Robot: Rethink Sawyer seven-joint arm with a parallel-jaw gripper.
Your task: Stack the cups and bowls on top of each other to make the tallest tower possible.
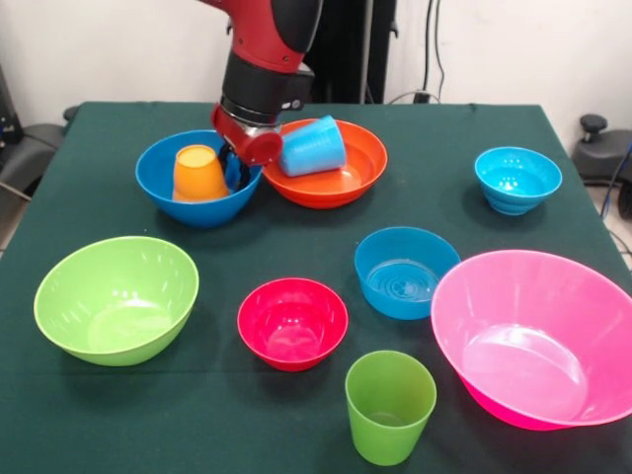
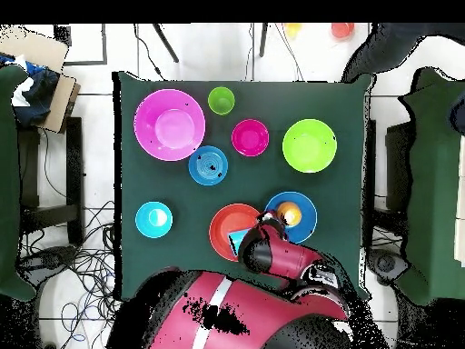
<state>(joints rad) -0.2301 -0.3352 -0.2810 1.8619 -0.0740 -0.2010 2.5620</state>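
An orange cup [image 1: 199, 173] stands upside down inside the large blue bowl [image 1: 161, 183] at the back left. My gripper [image 1: 234, 170] reaches down into that bowl, right beside the orange cup; it is fully open. A light blue cup [image 1: 314, 146] lies on its side in the wide orange bowl [image 1: 348, 184] next to it. In front stand a lime green bowl [image 1: 117, 299], a small red bowl [image 1: 292, 323], a medium blue bowl [image 1: 405, 272], a large pink bowl [image 1: 538, 336] and an upright green cup [image 1: 390, 405]. A small turquoise bowl [image 1: 517, 180] sits alone at the right.
Everything rests on a dark green table [image 1: 89, 148]. In the overhead view my arm [image 2: 272, 250] covers part of the orange bowl [image 2: 221, 227] and the blue bowl [image 2: 306, 207]. Other green tables stand at both sides of the table.
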